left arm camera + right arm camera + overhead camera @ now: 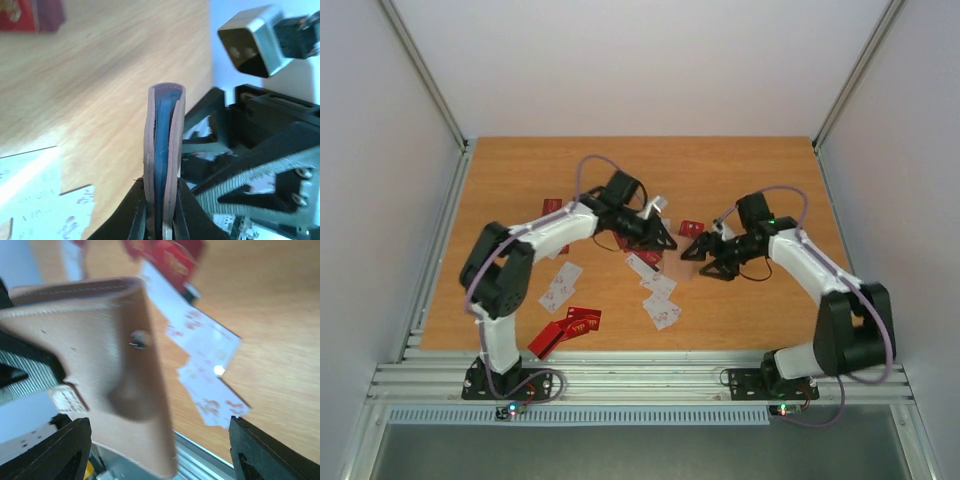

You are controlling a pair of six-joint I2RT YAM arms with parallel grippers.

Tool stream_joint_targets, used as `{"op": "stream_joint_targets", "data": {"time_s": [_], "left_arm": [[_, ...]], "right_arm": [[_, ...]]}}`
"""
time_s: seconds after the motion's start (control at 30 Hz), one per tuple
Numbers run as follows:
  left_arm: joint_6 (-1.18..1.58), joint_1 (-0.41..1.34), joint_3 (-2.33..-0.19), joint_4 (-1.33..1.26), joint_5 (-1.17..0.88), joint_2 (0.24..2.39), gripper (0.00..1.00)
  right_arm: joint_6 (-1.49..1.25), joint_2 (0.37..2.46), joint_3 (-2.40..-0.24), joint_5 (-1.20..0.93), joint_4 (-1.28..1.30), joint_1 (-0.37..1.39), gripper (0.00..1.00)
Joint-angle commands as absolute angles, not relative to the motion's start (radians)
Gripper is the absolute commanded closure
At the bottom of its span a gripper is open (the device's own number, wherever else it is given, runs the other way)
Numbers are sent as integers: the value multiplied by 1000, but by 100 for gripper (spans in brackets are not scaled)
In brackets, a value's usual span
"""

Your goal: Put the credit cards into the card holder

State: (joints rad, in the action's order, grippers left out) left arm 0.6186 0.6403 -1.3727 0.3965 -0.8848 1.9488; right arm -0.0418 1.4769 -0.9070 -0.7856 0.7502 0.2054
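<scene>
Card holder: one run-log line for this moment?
left fingers: shut on card holder | right fingers: open | cards: loose on table

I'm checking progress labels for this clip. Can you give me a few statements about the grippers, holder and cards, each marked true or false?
1. The left gripper is shut on the holder. True.
2. The right gripper grips a red card. False: its jaws stand wide open and hold nothing.
3. White cards lie on the table. True.
4. Every card is off the table. False: red cards and the white cards lie on it.
</scene>
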Motion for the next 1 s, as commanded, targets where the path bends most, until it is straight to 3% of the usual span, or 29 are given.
{"op": "stream_joint_targets", "data": {"time_s": [0.0,0.2,0.4,0.6,0.73,0.77,0.83,0.9,0.97], "left_arm": [[666,568,-1435,426,-1012,1771,100],[718,518,-1493,423,-1133,1631,100],[965,515,-1493,140,-1193,1575,100],[1099,515,-1487,12,-1195,1575,100],[1120,515,-1484,-21,-1190,1570,100],[1117,515,-1488,-19,-1184,1566,100],[1081,515,-1509,41,-1160,1551,100],[969,515,-1560,203,-1094,1525,100],[733,515,-1595,380,-1003,1498,100]], "right_arm": [[-48,1313,-987,-859,769,186,24],[-187,1215,-1081,-1060,585,159,26],[-453,1222,-1124,-1258,231,160,31],[-709,1233,-1129,-1327,-115,160,51],[-766,1236,-1132,-1346,-178,161,60],[-764,1234,-1131,-1345,-168,161,58],[-706,1230,-1146,-1310,-56,160,45],[-572,1241,-1229,-1192,279,155,32],[-484,1283,-1327,-1084,586,156,27]]}}
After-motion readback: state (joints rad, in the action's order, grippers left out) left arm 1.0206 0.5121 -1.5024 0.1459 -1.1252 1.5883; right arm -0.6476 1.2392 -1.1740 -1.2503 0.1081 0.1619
